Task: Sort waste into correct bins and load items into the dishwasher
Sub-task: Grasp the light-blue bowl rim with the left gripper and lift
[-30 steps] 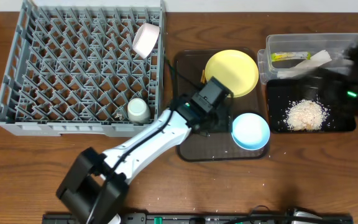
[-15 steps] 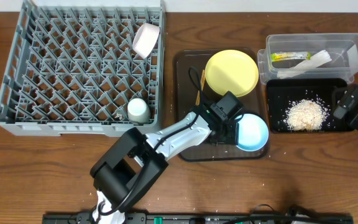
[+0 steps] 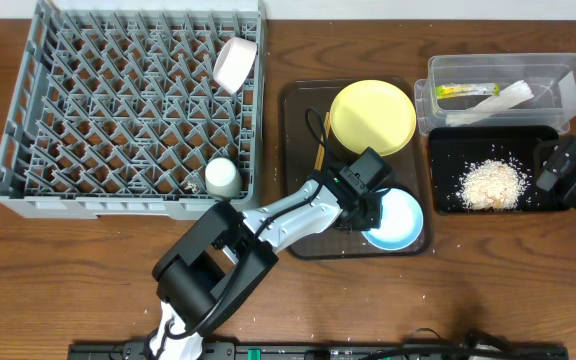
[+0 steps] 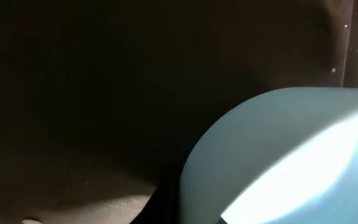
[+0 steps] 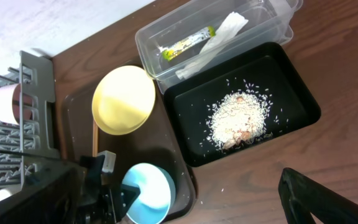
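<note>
Dish rack (image 3: 28, 150) at the counter's left carries a white bowl (image 3: 235, 62) and small white cup (image 3: 222, 177). Centrally, the left gripper (image 3: 370, 208) pinches the light blue bowl (image 3: 400, 224) by its rim on the brown tray (image 3: 303, 130). The right gripper (image 3: 560, 170), spread and empty, hangs at the black tray's (image 3: 448, 150) right end.

Glossy light blue bowl (image 3: 400, 222), wood-grain table (image 3: 58, 270)

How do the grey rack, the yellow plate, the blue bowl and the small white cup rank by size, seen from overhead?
1. grey rack, by far the largest
2. yellow plate
3. blue bowl, partly covered
4. small white cup
</note>
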{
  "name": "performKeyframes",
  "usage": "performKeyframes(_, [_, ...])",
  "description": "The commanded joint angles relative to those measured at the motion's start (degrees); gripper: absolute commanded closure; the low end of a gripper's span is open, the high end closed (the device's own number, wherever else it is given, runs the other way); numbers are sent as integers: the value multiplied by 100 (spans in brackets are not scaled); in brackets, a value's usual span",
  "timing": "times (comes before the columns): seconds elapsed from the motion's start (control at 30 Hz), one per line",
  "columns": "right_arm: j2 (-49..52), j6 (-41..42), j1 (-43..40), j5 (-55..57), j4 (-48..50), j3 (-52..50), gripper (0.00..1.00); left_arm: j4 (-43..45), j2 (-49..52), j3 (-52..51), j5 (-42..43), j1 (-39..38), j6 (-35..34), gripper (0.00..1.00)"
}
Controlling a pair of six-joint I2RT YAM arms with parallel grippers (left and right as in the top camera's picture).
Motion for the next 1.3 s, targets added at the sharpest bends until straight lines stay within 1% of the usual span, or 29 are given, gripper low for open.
performKeyframes(0.0, [7,59,-46,-22,-15,52,1,-197,22,9,-101,17,37,93])
performKeyframes(0.13, [7,61,-46,-22,-15,52,1,-507,-306,118,-155,160,358,93])
performKeyframes(0.23, [7,59,-46,-20,-15,52,1,-918,-758,214,-688,391,728,92])
performKeyframes(0.47, [7,59,-46,-22,-15,52,1,-1628,-2151,219,-2765,1294,1762,93])
performKeyframes(0.57, [7,61,-46,-22,-15,52,1,-1633,-2599,219,-4009,1751,2337,93])
performKeyframes(0.6, [7,61,-46,-22,-15,52,1,-1471,-2765,219,-4922,2044,2848,93])
performKeyframes(0.63, [7,59,-46,-22,-15,52,1,-1193,-2787,216,-5650,2304,3388,93])
performKeyframes(0.7, [7,61,-46,-22,-15,52,1,-866,-2734,210,-6229,2579,3703,93])
performKeyframes(0.77, [7,61,-46,-22,-15,52,1,-649,-2651,210,-6583,2743,3751,92])
performKeyframes(0.87, [7,61,-46,-22,-15,52,1,-221,-2391,197,-7160,2850,4033,92])
performKeyframes(0.9, [7,61,-46,-22,-15,52,1,-26,-2282,181,-7401,2850,4188,92])
performKeyframes(0.93, [7,61,-46,-22,-15,52,1,352,-2044,177,-7785,2822,4531,93])
performKeyframes(1.03, [7,59,-46,-22,-15,52,1,824,-1637,177,-8168,2769,5040,93])
performKeyframes(1.13, [7,59,-46,-22,-15,52,1,949,-1318,177,-8533,2739,5097,93])
performKeyframes(1.27, [7,59,-46,-22,-15,52,1,946,-1069,109,-8719,2704,5093,93])
